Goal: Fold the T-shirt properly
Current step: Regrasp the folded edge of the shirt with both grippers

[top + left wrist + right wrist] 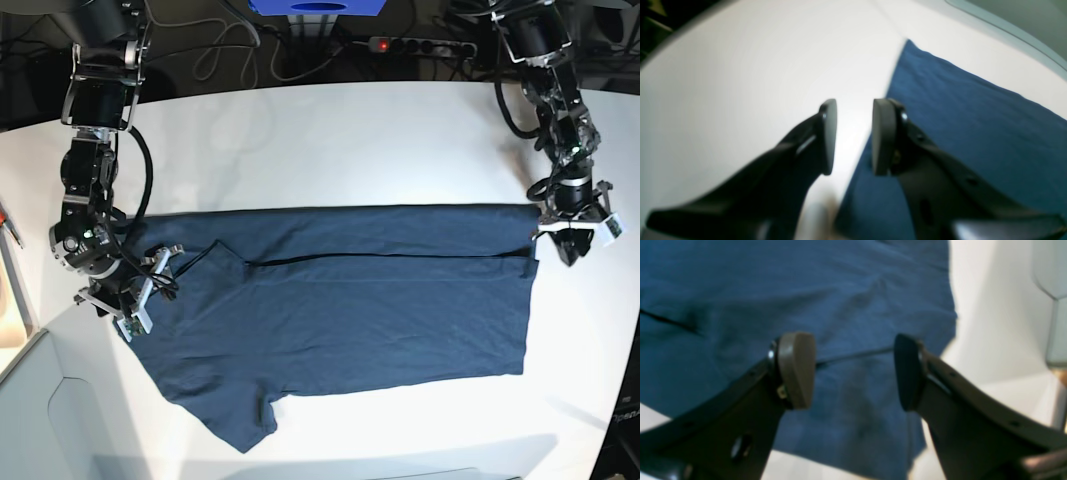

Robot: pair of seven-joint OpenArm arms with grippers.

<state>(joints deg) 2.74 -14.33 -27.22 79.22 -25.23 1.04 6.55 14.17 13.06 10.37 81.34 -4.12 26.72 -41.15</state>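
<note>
Lay spread flat across the middle of the white bench (330,140): the navy T-shirt (340,310), folded lengthwise with a dark seam line running across, one sleeve jutting toward lower left. Hovered at mid-right over its corner, narrowly parted and holding nothing: the left hand (853,136). Stood wide apart and empty over the cloth at mid-left: the right hand (853,370).

You're looking at a plain dark navy-blue cotton T-shirt (350,310), no print, on a smooth white tabletop (330,140); beside the T-shirt, both matte black grippers.
</note>
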